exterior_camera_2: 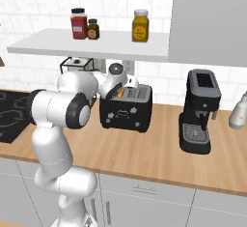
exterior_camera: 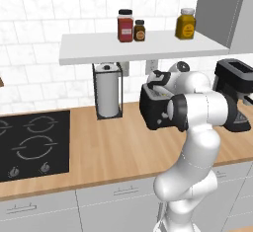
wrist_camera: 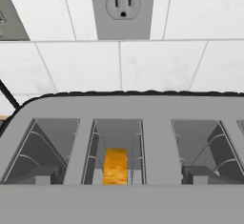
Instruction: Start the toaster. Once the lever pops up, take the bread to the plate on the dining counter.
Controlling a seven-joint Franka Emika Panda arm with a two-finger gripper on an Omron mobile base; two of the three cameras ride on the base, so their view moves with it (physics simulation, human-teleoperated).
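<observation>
Tiled wall close behind toaster; bread in slot; end effector open.

The toaster is lying close below, its long slots facing up, and the bread is sitting edge-on in the middle slot; behind, a wall outlet is showing on white tiles
</observation>
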